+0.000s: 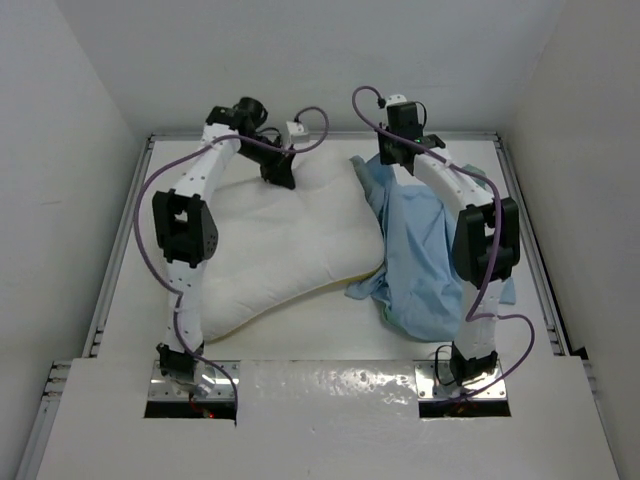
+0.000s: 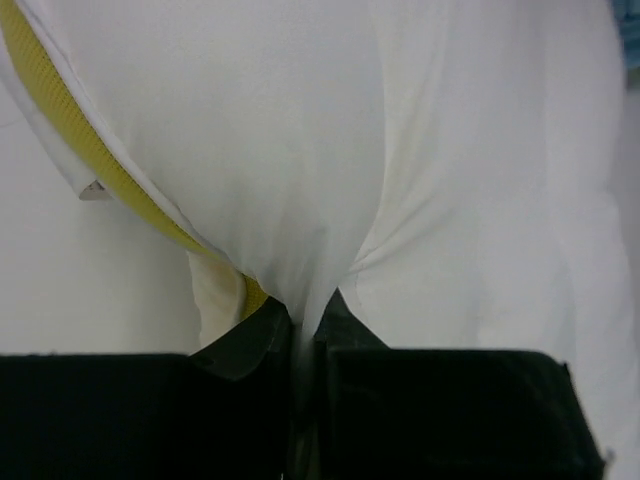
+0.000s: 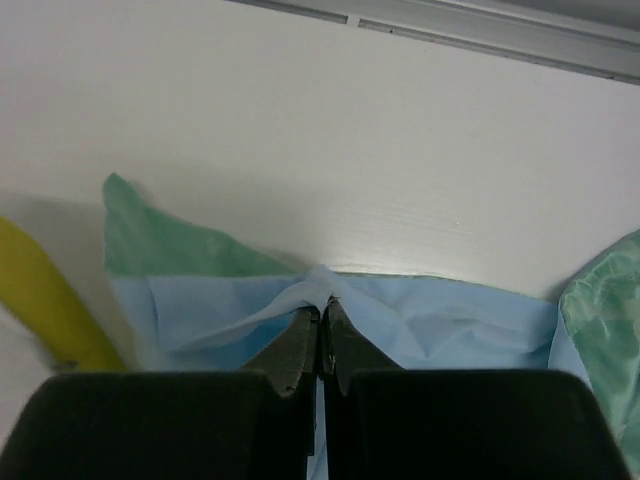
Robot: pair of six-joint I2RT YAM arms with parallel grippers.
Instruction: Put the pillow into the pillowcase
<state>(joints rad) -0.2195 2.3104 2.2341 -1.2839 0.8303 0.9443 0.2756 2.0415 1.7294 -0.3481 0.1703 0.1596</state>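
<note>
The white pillow [image 1: 280,245] with yellow piping lies across the left and middle of the table. My left gripper [image 1: 279,172] is at its far edge, shut on a pinch of the pillow's white cover [image 2: 300,200] beside the piping [image 2: 90,150]. The light blue pillowcase [image 1: 420,260] lies crumpled on the right, against the pillow's right end. My right gripper [image 1: 392,152] is at its far end, shut on a fold of the pillowcase's light blue edge [image 3: 420,320]; its sea-green face [image 3: 160,245] shows to the left.
Metal rails [image 1: 520,210] run along the table's sides and far edge [image 3: 480,25]. White walls enclose the table on three sides. Both arms reach over the cloth from their bases [image 1: 190,370] at the near edge.
</note>
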